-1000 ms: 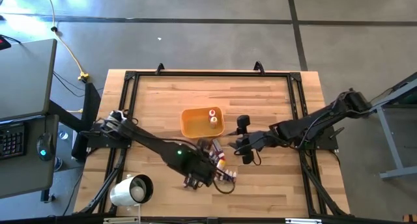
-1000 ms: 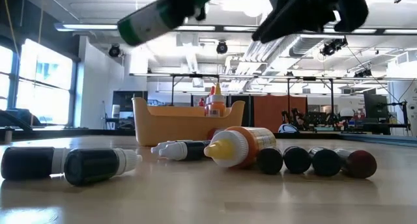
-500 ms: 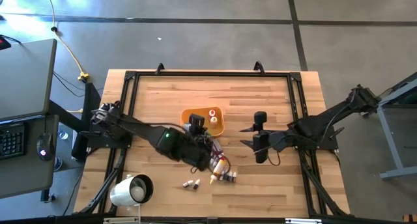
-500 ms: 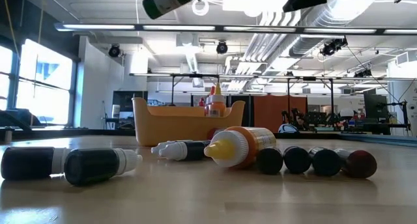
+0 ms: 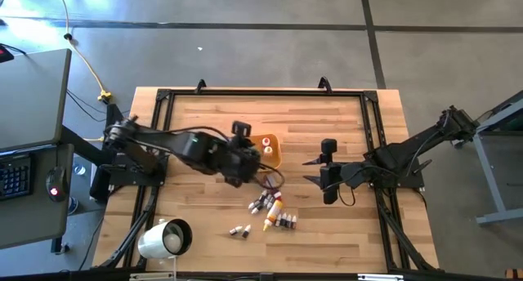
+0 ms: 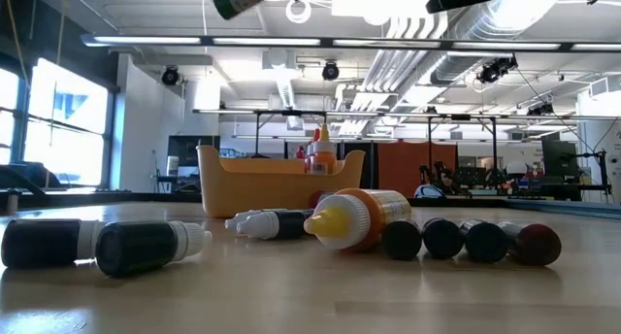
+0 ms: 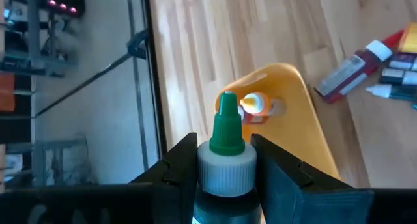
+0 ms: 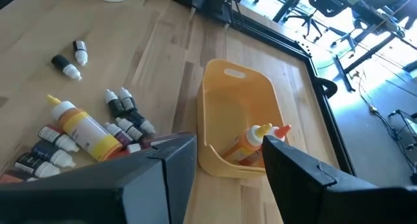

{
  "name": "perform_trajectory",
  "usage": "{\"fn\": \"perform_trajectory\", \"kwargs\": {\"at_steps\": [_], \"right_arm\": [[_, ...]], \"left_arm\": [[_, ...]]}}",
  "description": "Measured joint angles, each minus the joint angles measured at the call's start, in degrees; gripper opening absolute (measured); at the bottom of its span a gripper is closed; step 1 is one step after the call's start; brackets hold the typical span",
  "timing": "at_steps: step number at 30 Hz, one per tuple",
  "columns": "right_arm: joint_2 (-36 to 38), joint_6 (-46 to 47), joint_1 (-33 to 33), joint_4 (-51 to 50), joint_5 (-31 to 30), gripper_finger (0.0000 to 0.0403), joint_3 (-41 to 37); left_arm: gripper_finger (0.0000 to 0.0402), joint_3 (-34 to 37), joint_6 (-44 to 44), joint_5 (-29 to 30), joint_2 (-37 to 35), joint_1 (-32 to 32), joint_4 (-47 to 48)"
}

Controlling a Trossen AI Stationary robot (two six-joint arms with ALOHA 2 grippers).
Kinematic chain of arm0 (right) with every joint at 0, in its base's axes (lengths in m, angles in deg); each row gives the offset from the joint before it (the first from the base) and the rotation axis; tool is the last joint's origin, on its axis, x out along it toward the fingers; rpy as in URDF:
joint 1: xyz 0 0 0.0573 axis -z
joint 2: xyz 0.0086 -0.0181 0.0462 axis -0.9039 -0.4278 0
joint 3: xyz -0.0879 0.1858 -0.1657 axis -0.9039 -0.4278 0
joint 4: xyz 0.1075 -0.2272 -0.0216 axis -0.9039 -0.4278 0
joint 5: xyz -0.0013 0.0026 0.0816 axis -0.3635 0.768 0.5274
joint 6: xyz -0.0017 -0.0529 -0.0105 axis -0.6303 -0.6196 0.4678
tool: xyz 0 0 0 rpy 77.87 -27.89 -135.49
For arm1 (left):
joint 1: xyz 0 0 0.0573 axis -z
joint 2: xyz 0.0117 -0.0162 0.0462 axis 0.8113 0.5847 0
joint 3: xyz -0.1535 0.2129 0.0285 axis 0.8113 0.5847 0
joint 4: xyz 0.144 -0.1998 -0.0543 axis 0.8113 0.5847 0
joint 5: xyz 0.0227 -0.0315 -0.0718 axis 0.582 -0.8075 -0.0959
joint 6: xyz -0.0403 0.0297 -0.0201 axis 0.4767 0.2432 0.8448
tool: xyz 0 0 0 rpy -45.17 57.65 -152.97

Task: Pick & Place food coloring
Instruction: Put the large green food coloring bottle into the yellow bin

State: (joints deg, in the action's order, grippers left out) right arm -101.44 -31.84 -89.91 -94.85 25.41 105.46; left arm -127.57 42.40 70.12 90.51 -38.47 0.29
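Left end effector (image 7: 225, 165) grips a green-capped bottle (image 7: 225, 160) above the tray (image 7: 306, 113); centre it over the opening before letting go. Right end effector (image 8: 225, 162) waits beside, fingers wide, empty

The tray (image 8: 238, 113) is orange. A held bottle (image 7: 226, 178) is dark with a white collar and green tip. One bottle (image 8: 83, 129) is yellow-capped with an orange label. The table (image 5: 343, 126) is pale striped wood.

two bottles (image 8: 251, 144) in one orange tray (image 8: 225, 107); one green-capped bottle (image 7: 225, 162) held
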Motion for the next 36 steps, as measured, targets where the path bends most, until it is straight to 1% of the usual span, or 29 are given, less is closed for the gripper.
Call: {"fn": "perform_trajectory", "kwargs": {"at_steps": [5, 7, 9, 12, 14, 16, 18, 20, 23, 26, 27, 28, 30, 31, 33, 36], "right_arm": [[0.0, -0.1, 0.1, 0.2, 0.0, 0.0170, 0.0], [0.0, -0.1, 0.1, 0.2, 0.0, 0.0169, 0.0], [0.0, -0.4, 0.1, 0.1, -0.2, 0.0170, 0.0], [0.0, -0.6, 0.1, -0.3, -0.3, 0.0169, 0.0], [0.0, -0.6, 0.1, -0.3, -0.3, 0.0170, 0.0], [0.0, -0.6, 0.1, -0.2, -0.3, 0.0170, 0.0], [0.0, -0.6, 0.1, -0.2, -0.3, 0.0170, 0.0], [0.0, -0.6, 0.1, 0.0, -0.2, 0.0170, 0.0], [0.0, -0.5, 0.1, 0.3, 0.0, 0.0170, 0.0], [0.0, -0.5, 0.1, 0.9, 0.0, 0.0170, 0.0], [0.0, -0.5, 0.1, 1.1, 0.0, 0.0169, 0.0], [0.0, -0.5, 0.1, 1.4, 0.0, 0.0170, 0.0], [0.0, -0.6, 0.1, 1.7, 0.0, 0.0170, 0.0], [0.0, -0.6, 0.1, 1.8, 0.0, 0.0170, 0.0], [0.0, -0.6, 0.1, 2.4, 0.0, 0.0170, 0.0], [0.0, -0.6, 0.1, 2.6, 0.0, 0.0170, 0.0]], "left_arm": [[0.0113, 0.4, -1.0, 0.1, -6.3, 0.0, 1.0], [0.0113, 1.9, -1.0, -0.4, -9.0, -0.5, -1.2], [0.0113, 5.3, -1.5, -2.0, -11.7, -0.5, -3.5], [0.0113, 14.0, -4.2, -6.0, -16.8, -1.1, -13.1], [0.0113, 21.3, -6.2, -8.0, -19.9, -1.6, -23.0], [0.0113, 30.1, -7.0, -8.7, -23.0, -2.5, -33.1], [0.0115, 38.2, -8.5, -9.6, -24.6, -3.7, -46.1], [0.0122, 46.4, -9.1, -12.3, -25.8, -5.1, -57.8], [0.0130, 57.1, -7.7, -17.3, -25.5, -6.7, -77.9], [0.0133, 66.4, -2.9, -19.9, -23.0, -7.7, -96.3], [0.0133, 69.3, -1.7, -19.9, -22.4, -7.9, -100.7], [0.0134, 71.8, -0.3, -19.4, -21.6, -8.0, -105.3], [0.0134, 74.5, 2.3, -19.4, -18.4, -7.9, -115.4], [0.0135, 76.0, 2.9, -19.1, -17.1, -7.9, -118.8], [0.0135, 77.3, 3.3, -17.4, -13.8, -7.9, -123.3], [0.0136, 77.3, 4.6, -14.5, -8.8, -7.9, -127.3]]}}
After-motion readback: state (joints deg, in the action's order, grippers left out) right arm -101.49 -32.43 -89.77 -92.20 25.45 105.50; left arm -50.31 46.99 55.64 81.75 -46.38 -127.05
